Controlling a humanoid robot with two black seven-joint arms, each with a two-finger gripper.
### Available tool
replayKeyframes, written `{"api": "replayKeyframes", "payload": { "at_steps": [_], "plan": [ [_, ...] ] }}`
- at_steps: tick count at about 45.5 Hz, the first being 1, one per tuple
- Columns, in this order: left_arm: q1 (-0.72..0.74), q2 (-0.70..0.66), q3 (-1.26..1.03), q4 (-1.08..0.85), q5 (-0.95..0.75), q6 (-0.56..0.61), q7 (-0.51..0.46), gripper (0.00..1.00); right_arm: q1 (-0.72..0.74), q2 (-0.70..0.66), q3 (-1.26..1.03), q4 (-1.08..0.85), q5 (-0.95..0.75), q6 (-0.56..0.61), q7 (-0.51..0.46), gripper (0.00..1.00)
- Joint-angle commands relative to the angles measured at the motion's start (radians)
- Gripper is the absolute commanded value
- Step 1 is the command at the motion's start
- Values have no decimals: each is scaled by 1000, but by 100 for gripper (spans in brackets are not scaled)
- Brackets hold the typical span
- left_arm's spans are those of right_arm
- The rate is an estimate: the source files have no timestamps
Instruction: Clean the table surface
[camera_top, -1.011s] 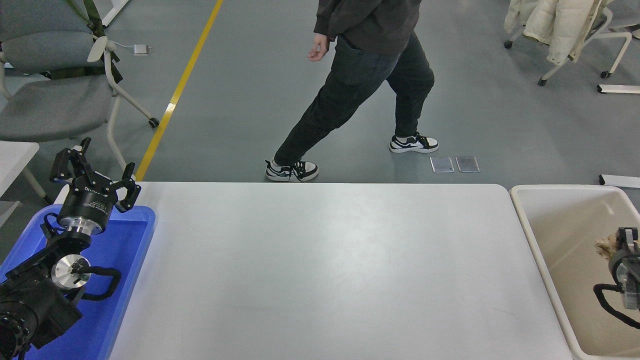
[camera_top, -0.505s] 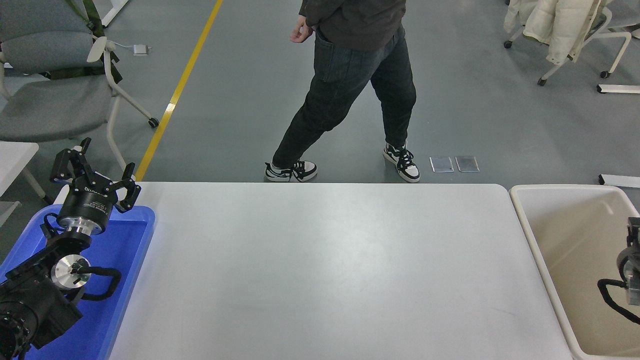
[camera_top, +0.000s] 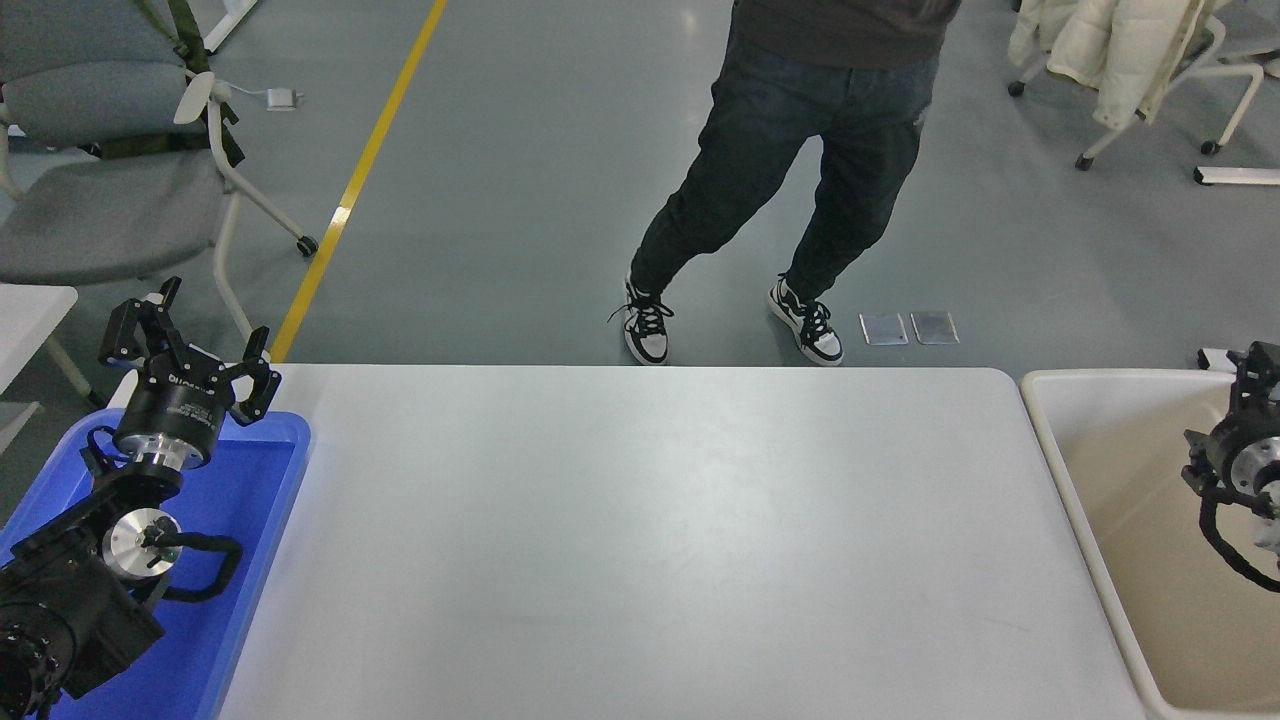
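The white table surface (camera_top: 640, 540) spans the middle of the view and nothing lies on it. My left gripper (camera_top: 190, 335) is parked open above the far end of a blue tray (camera_top: 262, 520) at the table's left edge, holding nothing. Over the far end of a beige bin (camera_top: 1045, 430) to the right of the table, my right gripper (camera_top: 1256, 372) comes in from the picture's right edge. It is cut off by that edge, and nothing shows in its grip.
A person (camera_top: 800, 150) in dark trousers and black-and-white shoes stands just beyond the table's far edge. A grey chair (camera_top: 110, 190) is at the far left. Another chair draped with a cream coat (camera_top: 1110, 50) stands at the far right.
My right gripper rose from inside the bin toward its far end, and the tan crumpled scrap it held a second ago is gone from view. The person stepped right and now faces the table.
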Motion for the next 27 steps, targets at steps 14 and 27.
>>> {"api": "replayKeyframes", "payload": {
  "at_steps": [14,27],
  "plan": [
    [-2,1,0,-1,1,-2,0,100,-160,243,227,282,-170,193,161,100],
    [-2,0,0,-1,1,-2,0,100,-145,378,184,219,-244,173,273,100]
  ]
}}
